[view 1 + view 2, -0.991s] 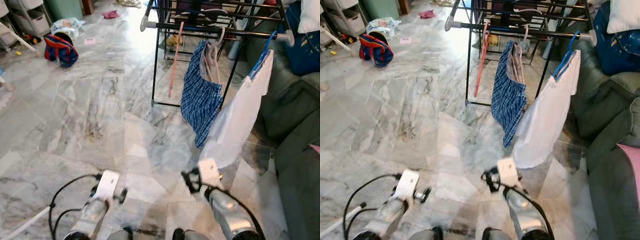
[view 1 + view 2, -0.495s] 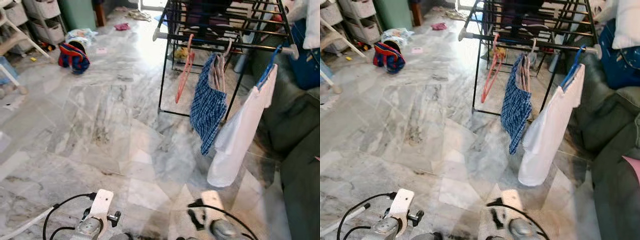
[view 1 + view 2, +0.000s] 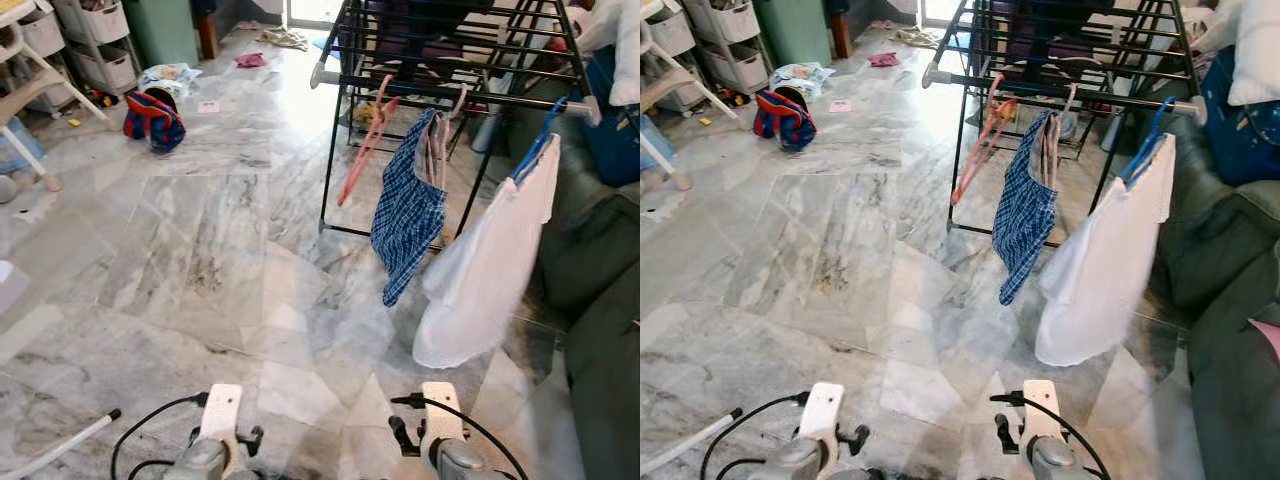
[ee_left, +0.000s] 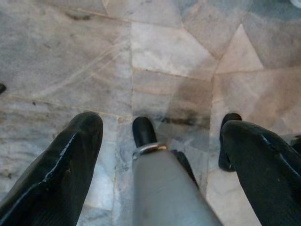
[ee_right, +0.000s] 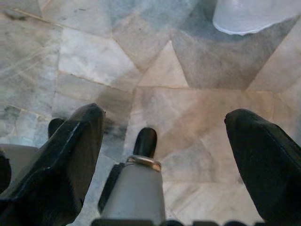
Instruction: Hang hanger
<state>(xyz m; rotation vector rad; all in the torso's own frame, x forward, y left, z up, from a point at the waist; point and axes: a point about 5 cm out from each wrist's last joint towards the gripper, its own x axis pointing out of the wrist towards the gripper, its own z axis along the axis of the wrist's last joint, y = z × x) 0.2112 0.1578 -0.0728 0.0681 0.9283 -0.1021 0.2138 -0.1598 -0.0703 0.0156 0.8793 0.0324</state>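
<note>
Two grippers low over marble floor, both spread wide, holding nothing.
Left gripper and right gripper aimed at floor. Pink hanger hooked on drying rack rail, beside blue checked garment; white shirt on blue hanger.

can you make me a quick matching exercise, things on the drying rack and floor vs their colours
Things:
1. empty hanger on the drying rack
2. shorts on the rack
3. shirt at the rack's end
4. bag on the floor

Colours:
A. white
B. red and blue
C. pink
D. blue checked

Pairs: 1-C, 2-D, 3-A, 4-B
</note>
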